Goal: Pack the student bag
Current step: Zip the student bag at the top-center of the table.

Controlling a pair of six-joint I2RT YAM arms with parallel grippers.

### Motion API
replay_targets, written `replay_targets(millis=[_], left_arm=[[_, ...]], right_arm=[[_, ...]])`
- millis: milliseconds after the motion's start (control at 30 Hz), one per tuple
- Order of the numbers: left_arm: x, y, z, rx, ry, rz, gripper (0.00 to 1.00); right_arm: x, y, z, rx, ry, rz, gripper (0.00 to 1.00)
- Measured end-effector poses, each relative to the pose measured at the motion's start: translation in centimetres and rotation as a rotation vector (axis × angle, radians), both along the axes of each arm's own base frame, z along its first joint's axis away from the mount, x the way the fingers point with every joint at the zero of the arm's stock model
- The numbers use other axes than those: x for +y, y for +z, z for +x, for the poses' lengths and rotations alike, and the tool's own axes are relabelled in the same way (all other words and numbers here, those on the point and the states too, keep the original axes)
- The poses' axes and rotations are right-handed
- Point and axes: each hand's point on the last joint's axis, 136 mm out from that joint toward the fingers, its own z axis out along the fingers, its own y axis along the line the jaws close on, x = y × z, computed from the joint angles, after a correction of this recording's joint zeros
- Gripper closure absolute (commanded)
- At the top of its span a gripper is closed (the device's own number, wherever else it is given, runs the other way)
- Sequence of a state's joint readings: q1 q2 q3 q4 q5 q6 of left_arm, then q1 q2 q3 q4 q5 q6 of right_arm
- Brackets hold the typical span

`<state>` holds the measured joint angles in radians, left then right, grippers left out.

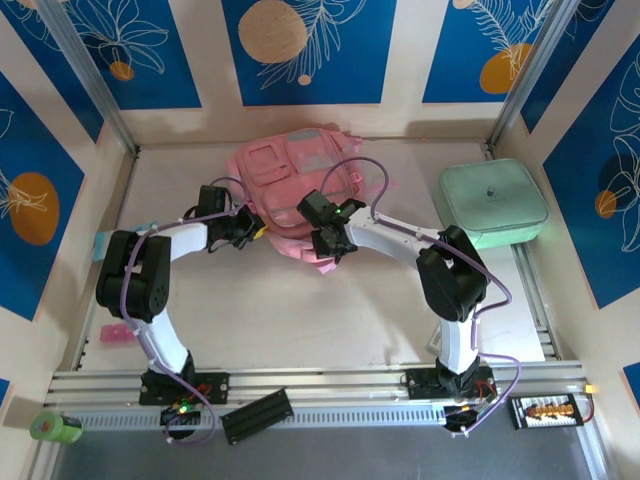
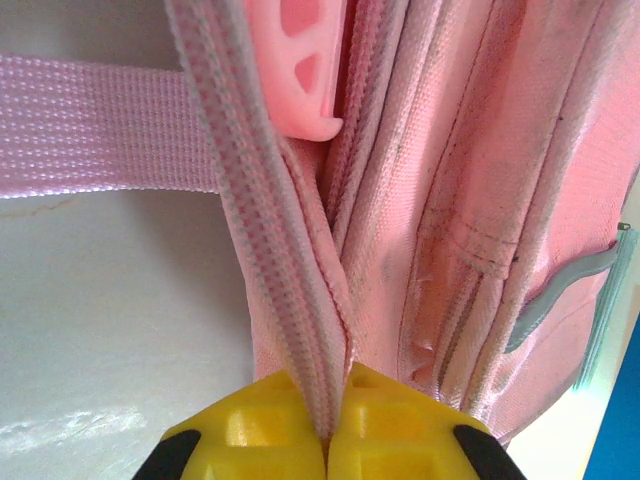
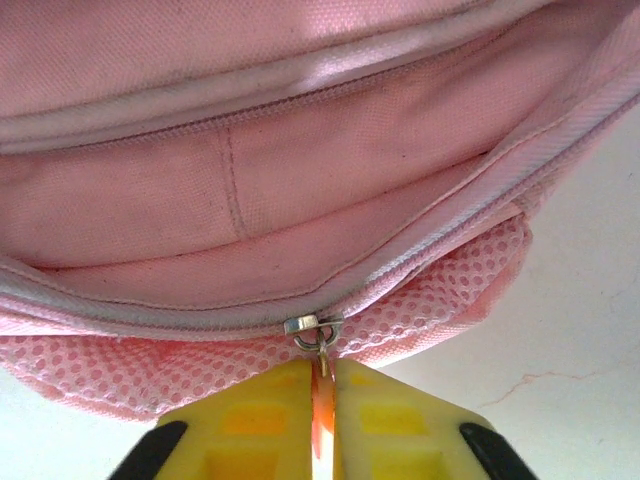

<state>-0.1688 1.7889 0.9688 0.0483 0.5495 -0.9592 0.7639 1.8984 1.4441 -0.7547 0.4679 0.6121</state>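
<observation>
Roughly at the far middle of the table (image 1: pixel 300 310) lies the student bag (image 1: pixel 290 170), a pink fabric backpack resting flat, with a mint-green case (image 1: pixel 492 203) well apart to its right. Your left gripper (image 1: pixel 243 230) meets the bag's near-left edge. From the left wrist, its yellow jaws are pressed together on a ridge of zip tape (image 2: pixel 290 280), beside a flat woven strap (image 2: pixel 90 125).

Your right gripper (image 1: pixel 328 243) meets the bag's near edge. From the right wrist, its jaws are closed on the small pull tab (image 3: pixel 321 400) hanging from a metal zip slider (image 3: pixel 312 326), just above pink mesh (image 3: pixel 150 375).

Expect the bag to behave as soft and light. The cloth looks likely to fold, bunch and slide on the smooth table rather than hold a shape. The firmer places to grip are probably the stitched zip tape, the strap and the tab. Keep the tape taut against the pull, since the tab is thin and could slip out.
</observation>
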Motion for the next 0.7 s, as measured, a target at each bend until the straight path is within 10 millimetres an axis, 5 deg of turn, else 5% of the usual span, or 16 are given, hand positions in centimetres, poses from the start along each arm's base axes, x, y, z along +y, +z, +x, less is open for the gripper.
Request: replay_targets(millis=[200,467,700], left_arm=[[0.0,0.1,0.0,0.004,0.0,0.001,1.0],[-0.6,0.4,-0.2,0.008,-0.03,-0.001,0.99],[0.1,1.0,1.6,0.016,-0.047,0.064,0.87]], right_arm=[[-0.9,0.1,0.3,-0.017,-0.038,-0.029,1.0],[-4.9,-0.4,1.5,0.002,-0.189,-0.023,1.0],[-0.9,1.5,0.1,0.012,-0.037,0.102,1.0]])
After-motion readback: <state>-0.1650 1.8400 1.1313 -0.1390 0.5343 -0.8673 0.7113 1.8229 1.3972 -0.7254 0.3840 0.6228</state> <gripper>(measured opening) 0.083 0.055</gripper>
